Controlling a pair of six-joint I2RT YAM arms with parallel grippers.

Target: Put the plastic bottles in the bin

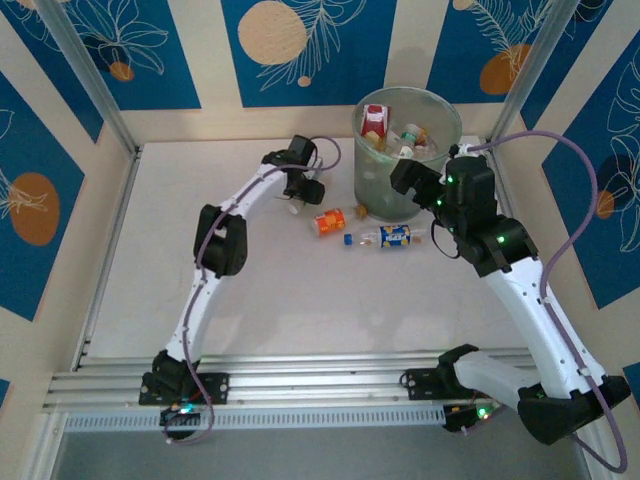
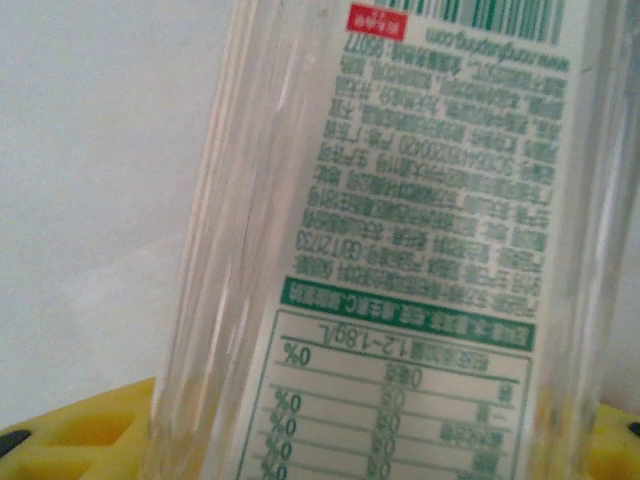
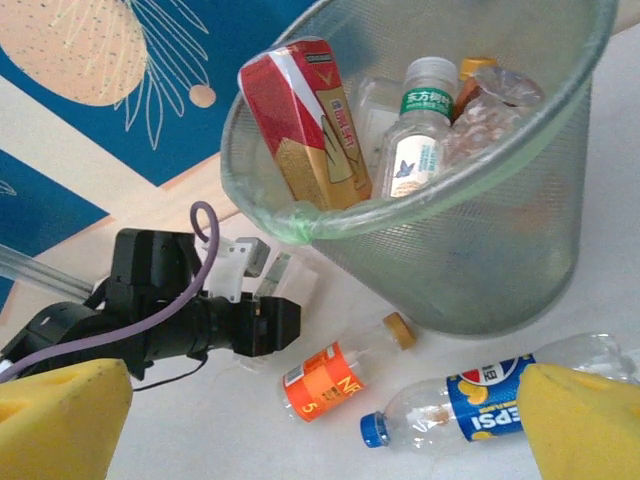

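So the left gripper [image 1: 298, 200] has closed in on a clear bottle [image 2: 400, 250] with a white and green label. As far as I can tell its yellow pads [image 2: 70, 425] sit against both sides of it. That's out on the table [image 1: 250, 300], a bit left of the bin [image 1: 440, 110]. The right gripper [image 3: 325, 425] is wide open with nothing in it, hanging beside the bin and above the orange bottle [image 1: 330, 221] and the blue-label bottle [image 1: 396, 236], which lie on their sides at the bin's foot.

What I'd worry about:

- The clear bottle is smooth and ribbed (and probably empty, so light). A grip that's off-centre could let it swivel or squirt out on the lift.
- The two loose bottles lie just off the straight line from the left gripper to the bin. A low carry could clip them and send them rolling.
- The bin already looks pretty full, with a red carton [image 3: 305, 120] poking up to the rim. A bottle dropped on that pile might bounce back out.
- The right arm is parked close to the bin, so the two arms could crowd each other there.
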